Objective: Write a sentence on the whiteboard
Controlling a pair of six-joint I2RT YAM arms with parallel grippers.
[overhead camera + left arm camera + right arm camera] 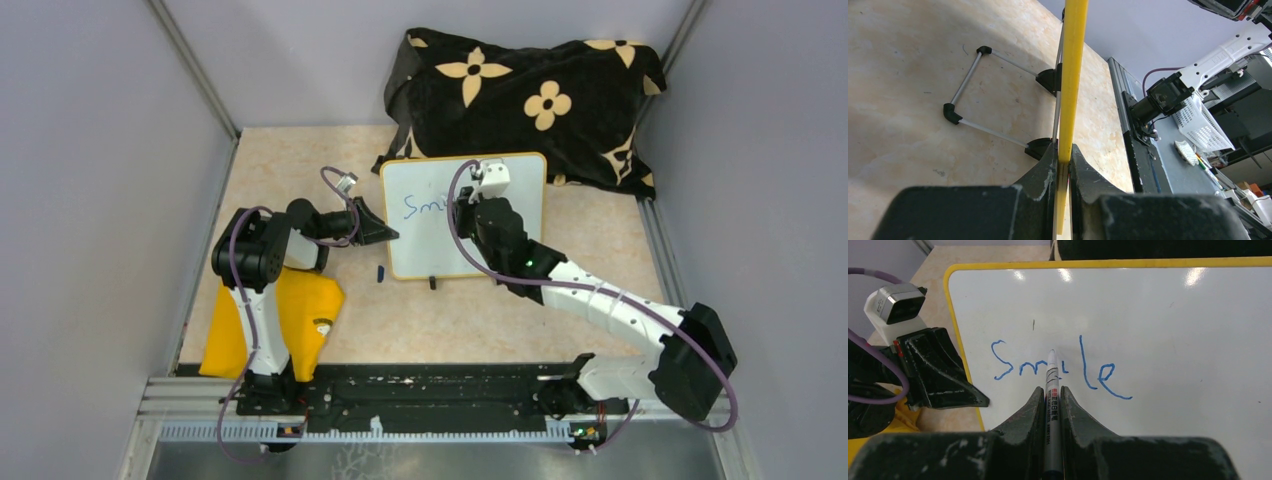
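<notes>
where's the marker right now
In the right wrist view, the marker is clamped in the right tool, tip at the blue writing on the whiteboard.

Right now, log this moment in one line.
left gripper: shut on board rim | right gripper: shut on marker | text: Smile

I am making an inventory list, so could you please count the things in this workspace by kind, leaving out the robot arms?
whiteboard: 1
marker: 1
small blue piece, perhaps the marker's cap: 1
black flowered cloth: 1
yellow cloth-like thing: 1
Total: 5
</notes>
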